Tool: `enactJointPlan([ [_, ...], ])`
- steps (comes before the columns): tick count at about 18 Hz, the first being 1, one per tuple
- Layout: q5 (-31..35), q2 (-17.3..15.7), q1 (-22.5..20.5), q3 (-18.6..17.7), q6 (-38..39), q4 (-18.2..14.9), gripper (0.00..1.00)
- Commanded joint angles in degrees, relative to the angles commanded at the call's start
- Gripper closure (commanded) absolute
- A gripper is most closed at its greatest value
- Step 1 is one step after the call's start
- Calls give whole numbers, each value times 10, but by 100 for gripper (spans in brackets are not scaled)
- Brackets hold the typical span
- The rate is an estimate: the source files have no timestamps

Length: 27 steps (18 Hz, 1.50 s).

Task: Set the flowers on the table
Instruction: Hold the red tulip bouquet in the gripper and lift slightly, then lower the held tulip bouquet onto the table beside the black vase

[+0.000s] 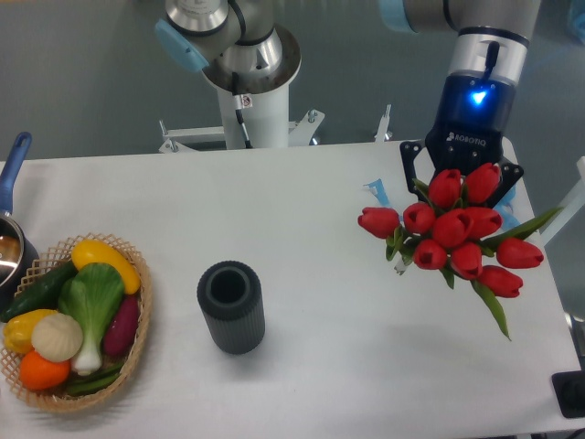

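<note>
Bright, even overhead light. Table (311,201) near blown-out white, shadows soft and faint. Blue LED glows on the arm (479,91). Image slightly soft, mild compression noise.

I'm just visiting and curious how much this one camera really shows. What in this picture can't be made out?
- Fingers of the black two-finger gripper: the bunch of red tulips with green leaves covers their tips, so the grip is not visible.
- Tulip stems: hidden under the buds.
- Dark metal pot with a blue handle: cut off by the left edge.
- Dark ribbed cylindrical vase: its inside is too dark to read.
- Black object: cut off at the right edge.
</note>
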<state>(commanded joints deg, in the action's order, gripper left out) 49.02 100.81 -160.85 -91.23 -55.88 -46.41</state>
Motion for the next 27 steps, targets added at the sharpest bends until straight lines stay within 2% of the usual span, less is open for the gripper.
enactJointPlan([
  [3,100,5,43,-4,-34,-3,62],
  [7,215,32,92,-18,-52,-4,63],
  [11,290,55,119,-19,-88,-5,63],
  [16,410,117,158,-16,-125,-4,63],
  [20,444,161,170,1,-126,-6,63],
  [24,534,210,200,14,-126,-6,63],
  [27,539,229,205,23,-125,-3,63],
])
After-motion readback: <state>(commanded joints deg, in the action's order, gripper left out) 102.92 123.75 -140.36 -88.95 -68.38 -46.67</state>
